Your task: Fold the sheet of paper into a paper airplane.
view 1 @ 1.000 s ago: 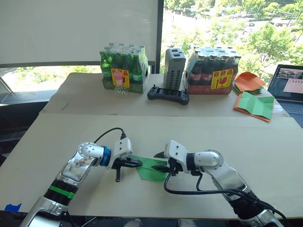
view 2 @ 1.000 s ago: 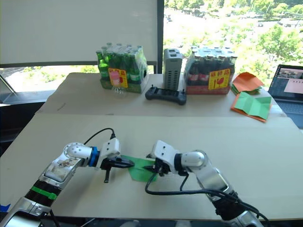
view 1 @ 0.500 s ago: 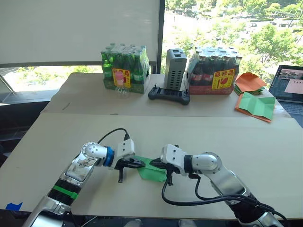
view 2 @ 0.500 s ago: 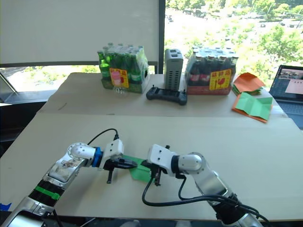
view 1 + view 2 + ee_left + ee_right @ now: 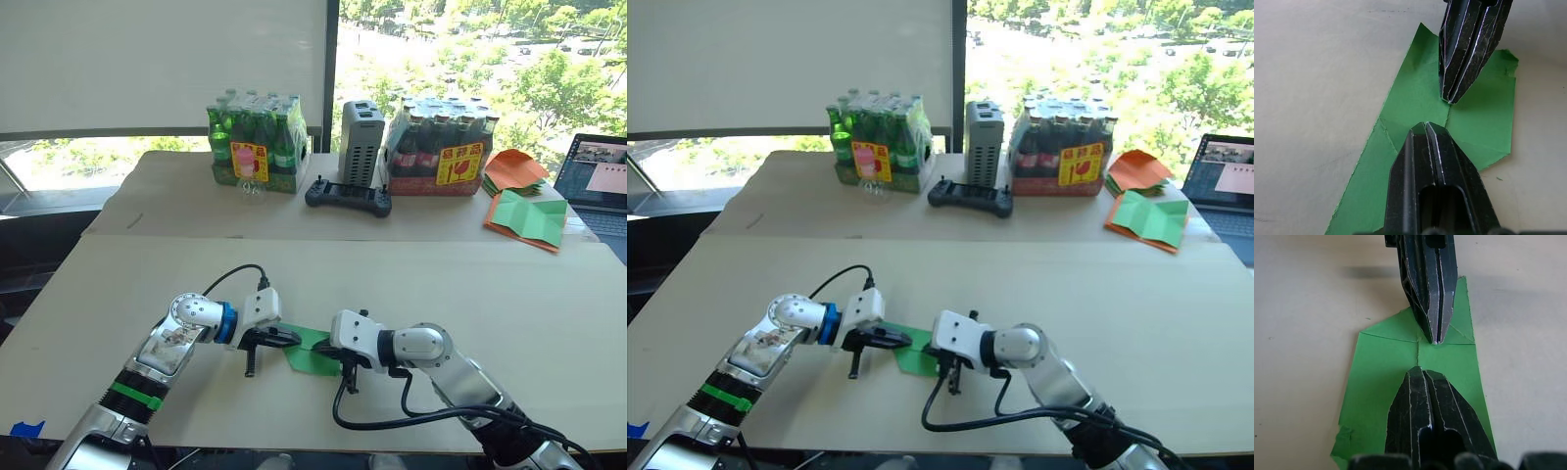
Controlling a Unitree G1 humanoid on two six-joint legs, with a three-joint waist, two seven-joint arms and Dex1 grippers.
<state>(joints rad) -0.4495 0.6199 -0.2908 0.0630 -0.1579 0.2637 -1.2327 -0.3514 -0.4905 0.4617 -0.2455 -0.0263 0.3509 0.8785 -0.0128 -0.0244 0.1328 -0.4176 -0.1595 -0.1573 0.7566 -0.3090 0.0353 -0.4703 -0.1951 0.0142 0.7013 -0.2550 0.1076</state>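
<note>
Change: since a second ago, my right arm has slid toward my left along the table, so its white wrist block now sits nearer my left gripper; the paper looks unmoved.
Paper: the sheet of paper (image 5: pixel 312 355) lies flat on the near table (image 5: pixel 509 294), bright green, partly folded, with crease lines meeting near its middle.
Left gripper: my left gripper (image 5: pixel 1425 128) has its two black fingers pressed together, the tip resting on the paper at the crease junction.
Right gripper: my right gripper (image 5: pixel 1419 372) is likewise closed, tip down on the same sheet, pointing at the left tip, the two close but apart.
Far table: two shrink-wrapped bottle packs (image 5: pixel 257 145), a grey box (image 5: pixel 361 142), a black controller (image 5: pixel 348 195).
Far right: orange and green folded sheets (image 5: pixel 526 201) beside a laptop (image 5: pixel 599 186).
</note>
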